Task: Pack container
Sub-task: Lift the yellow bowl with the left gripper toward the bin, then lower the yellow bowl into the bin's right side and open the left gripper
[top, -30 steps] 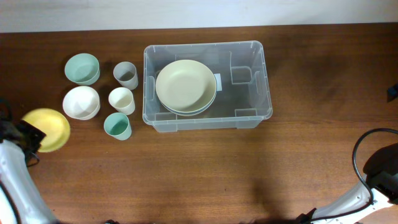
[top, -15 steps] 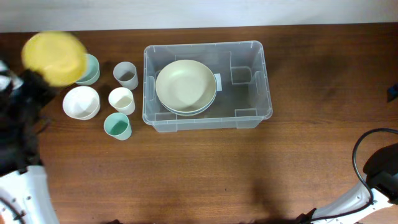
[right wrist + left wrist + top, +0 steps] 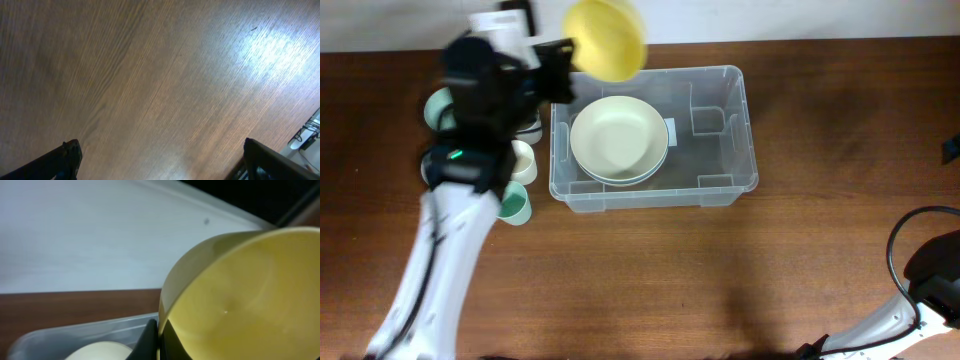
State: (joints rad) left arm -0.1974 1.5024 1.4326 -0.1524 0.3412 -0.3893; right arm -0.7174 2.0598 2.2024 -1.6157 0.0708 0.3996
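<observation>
Overhead: the container (image 3: 715,150) is seen centre-far on the table (image 3: 720,270), with stacked pale plates (image 3: 619,138) in its left half. The yellow bowl (image 3: 606,38) is held by the left gripper (image 3: 563,62) above the container's far-left corner.
Left wrist: the bowl's rim is clamped between the fingers (image 3: 149,339), and the container's rim is seen below.
Right wrist: the right gripper (image 3: 160,160) is spread wide with nothing held, above bare table.

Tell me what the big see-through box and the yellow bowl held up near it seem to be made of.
The large clear rectangular bin looks like glossy moulded plastic: see-through, with ribs formed into its walls. The yellow round bowl is probably smooth plastic, perhaps melamine: soft sheen, thin even rim.
</observation>
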